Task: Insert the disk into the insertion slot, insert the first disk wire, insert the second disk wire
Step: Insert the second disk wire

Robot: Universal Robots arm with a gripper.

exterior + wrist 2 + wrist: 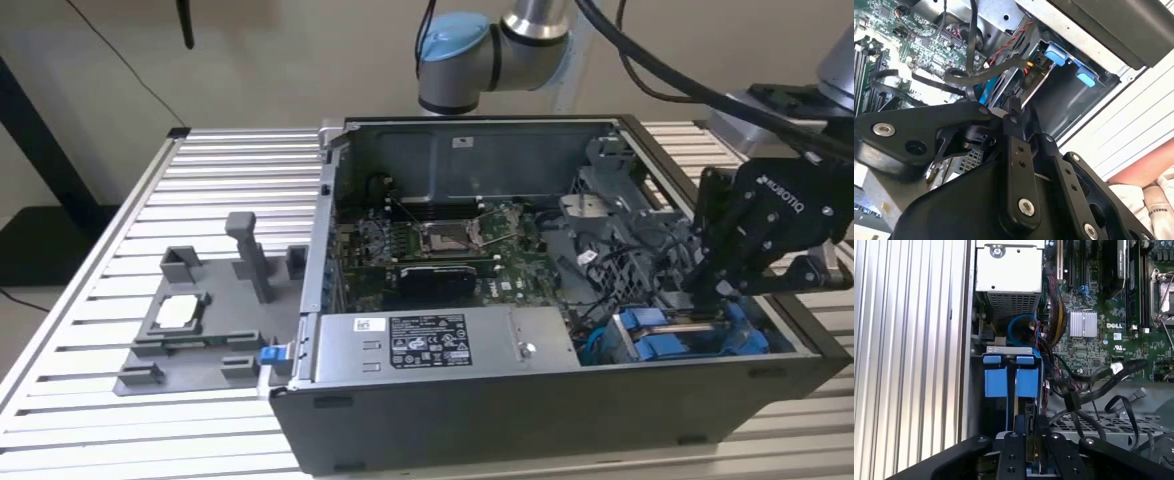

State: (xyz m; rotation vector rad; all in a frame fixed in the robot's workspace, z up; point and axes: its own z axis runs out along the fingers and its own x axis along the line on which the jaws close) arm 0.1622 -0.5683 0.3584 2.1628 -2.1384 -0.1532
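Holding the disk (1027,412) edge-on in the clenched gripper (1029,435), partway into the insertion slot (674,332) at the computer case (534,420) corner; first step judged in hand, wires not yet reached; likely calling for straight, square pressure until the blue tabs (1026,382) latch

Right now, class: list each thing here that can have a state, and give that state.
Case: open, side panel off.
Disk: on edge in the slot.
End effector: shut on the disk.
Wires: loose, ends free.
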